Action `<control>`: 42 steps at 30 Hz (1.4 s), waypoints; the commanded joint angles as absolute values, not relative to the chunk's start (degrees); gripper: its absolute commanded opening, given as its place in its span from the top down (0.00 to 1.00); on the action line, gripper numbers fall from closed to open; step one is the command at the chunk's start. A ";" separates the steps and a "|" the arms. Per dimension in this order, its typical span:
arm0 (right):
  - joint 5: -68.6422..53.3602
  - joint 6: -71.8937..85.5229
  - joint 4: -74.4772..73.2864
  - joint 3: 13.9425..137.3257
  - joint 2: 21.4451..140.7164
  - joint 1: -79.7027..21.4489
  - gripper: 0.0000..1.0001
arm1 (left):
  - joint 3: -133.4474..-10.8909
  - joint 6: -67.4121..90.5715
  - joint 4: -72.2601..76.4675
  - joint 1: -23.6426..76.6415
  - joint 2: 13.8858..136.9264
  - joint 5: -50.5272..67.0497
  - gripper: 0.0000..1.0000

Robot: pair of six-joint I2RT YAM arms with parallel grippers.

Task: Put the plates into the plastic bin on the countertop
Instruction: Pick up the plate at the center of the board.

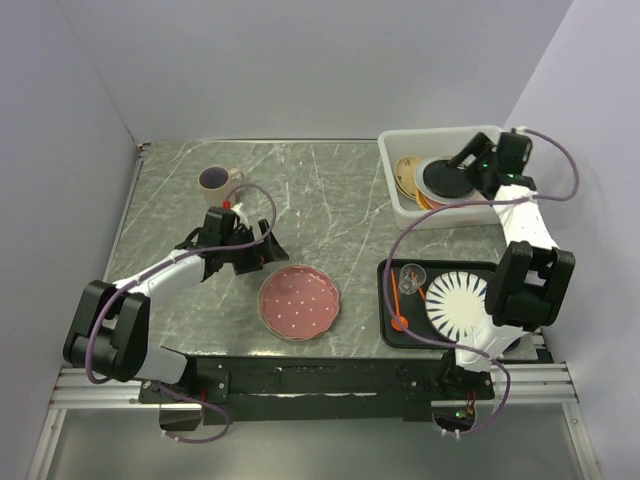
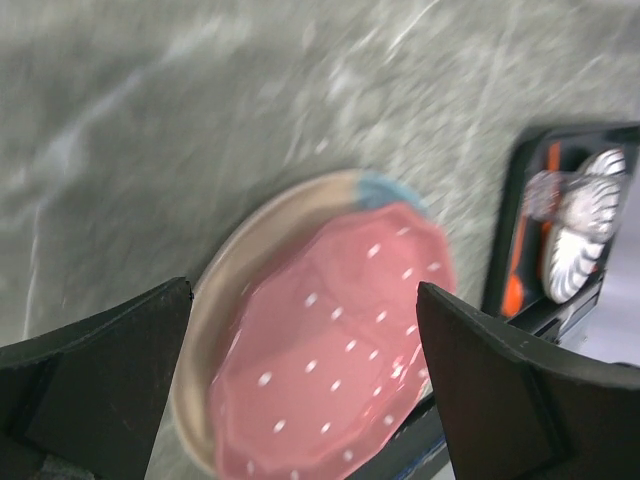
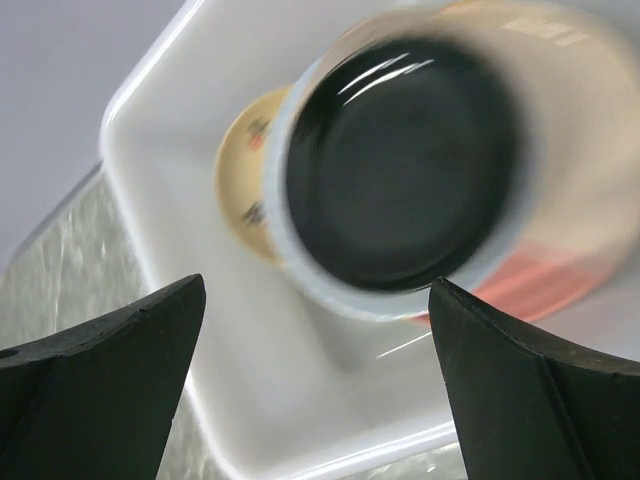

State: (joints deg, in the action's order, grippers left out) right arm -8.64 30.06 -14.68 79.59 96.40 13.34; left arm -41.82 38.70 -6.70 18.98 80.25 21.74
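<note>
Count: one pink dotted plate [image 1: 299, 301] lies flat on the countertop [image 1: 330, 195], lower centre of the top view, apart from everything else. One plastic bin [image 1: 392, 172] sits at the upper right, holding four plates that can be made out: a black plate [image 1: 446, 178] on top, a cream plate [image 1: 407, 172] showing at its left, and an orange and a pinkish-red edge [image 1: 429, 203] below it; whether more lie underneath, cannot tell. One mug [image 1: 214, 179] stands at upper left. One black tray [image 1: 388, 318], lower right, carries one striped plate [image 1: 456, 300], one clear glass [image 1: 410, 274] and two orange utensils [image 1: 399, 305]. Two arms. The left arm reaches from lower left toward centre, forearm low; the left gripper [image 2: 302, 330] is above and just left of the pink plate, not touching it, its fingers spread wide with nothing between them, and the plate fills the gap in the wrist view. The right arm stands folded upright at right, forearm stretched to the upper right over the bin; the right gripper [image 3: 318, 300] hangs above the black plate, fingers wide apart, holding nothing.
</note>
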 commanded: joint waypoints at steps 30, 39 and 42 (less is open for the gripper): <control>-21.88 27.42 -13.70 57.21 83.14 -16.35 0.01 | -29.26 48.08 -3.08 26.72 83.84 17.32 0.99; -26.54 23.12 -19.15 59.33 88.41 -19.33 0.06 | -33.66 48.78 -0.53 24.97 90.61 17.22 0.99; -28.90 22.41 -19.77 58.80 90.08 -19.78 0.11 | -32.88 49.39 3.25 23.12 92.55 19.24 0.99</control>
